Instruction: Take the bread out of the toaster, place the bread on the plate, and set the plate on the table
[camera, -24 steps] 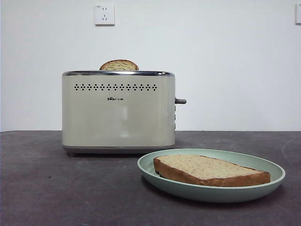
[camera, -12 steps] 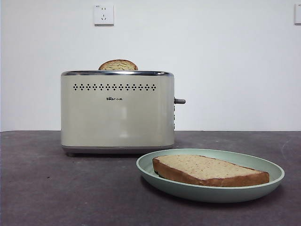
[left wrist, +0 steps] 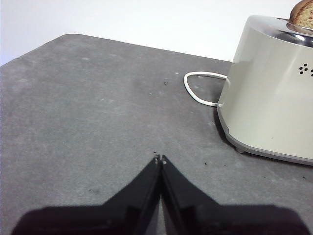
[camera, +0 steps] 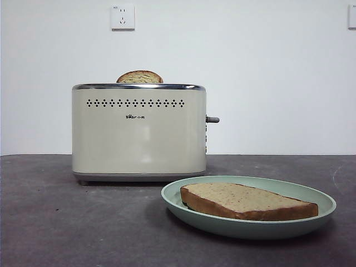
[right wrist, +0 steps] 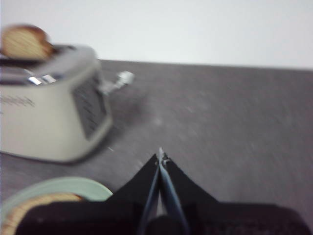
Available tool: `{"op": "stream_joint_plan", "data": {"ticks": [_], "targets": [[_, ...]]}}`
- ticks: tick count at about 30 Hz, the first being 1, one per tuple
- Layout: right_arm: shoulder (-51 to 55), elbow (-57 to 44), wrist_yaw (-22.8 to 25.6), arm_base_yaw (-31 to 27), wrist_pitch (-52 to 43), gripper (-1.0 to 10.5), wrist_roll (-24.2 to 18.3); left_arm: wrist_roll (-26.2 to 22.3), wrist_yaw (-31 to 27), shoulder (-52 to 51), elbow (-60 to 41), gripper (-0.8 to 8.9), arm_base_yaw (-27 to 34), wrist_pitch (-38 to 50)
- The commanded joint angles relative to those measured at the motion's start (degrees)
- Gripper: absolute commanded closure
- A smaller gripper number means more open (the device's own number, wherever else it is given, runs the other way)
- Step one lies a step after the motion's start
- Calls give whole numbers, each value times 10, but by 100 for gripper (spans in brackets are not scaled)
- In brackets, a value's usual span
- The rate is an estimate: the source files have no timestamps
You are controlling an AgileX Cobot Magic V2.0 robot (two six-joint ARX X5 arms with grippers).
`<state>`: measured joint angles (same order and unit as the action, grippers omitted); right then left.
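Note:
The bread [camera: 247,201] lies flat in the mint-green plate [camera: 189,211], which rests on the table [camera: 67,228] just right of and in front of the cream toaster [camera: 139,132]. A second slice [camera: 139,77] shows only its domed top above the toaster's rim. My left gripper [left wrist: 160,159] is shut and empty, hovering over the table beside the toaster [left wrist: 274,93]. My right gripper [right wrist: 160,156] is also shut and empty, above the table past the plate's rim [right wrist: 73,188], with the toaster [right wrist: 49,107] off to one side. Neither gripper appears in the front view.
A white power cord [left wrist: 198,88] loops on the table behind the toaster. The toaster's grey side lever [camera: 213,119] sticks out toward the right. A wall socket [camera: 122,16] sits on the white wall behind.
Nothing has moved in the front view in the last half second; a second ago the whole picture sat about two pixels further right. The plate, bread and toaster keep their places relative to each other.

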<state>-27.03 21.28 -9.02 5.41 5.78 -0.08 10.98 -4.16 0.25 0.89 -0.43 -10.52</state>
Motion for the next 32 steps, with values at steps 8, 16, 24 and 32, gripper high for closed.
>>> {"op": "stream_joint_plan", "data": {"ticks": [8, 16, 24, 32], "targets": [[160, -184, 97, -5, -23, 946, 138, -7, -2, -1, -7, 817, 2, 4], [228, -210, 111, -5, 14, 946, 128, -7, -2, -1, -7, 817, 2, 4], [269, -210, 109, -10, 43, 946, 81, -7, -2, -1, -7, 817, 2, 4], [269, -210, 109, -10, 41, 946, 66, -7, -2, -1, -7, 817, 2, 4]]}}
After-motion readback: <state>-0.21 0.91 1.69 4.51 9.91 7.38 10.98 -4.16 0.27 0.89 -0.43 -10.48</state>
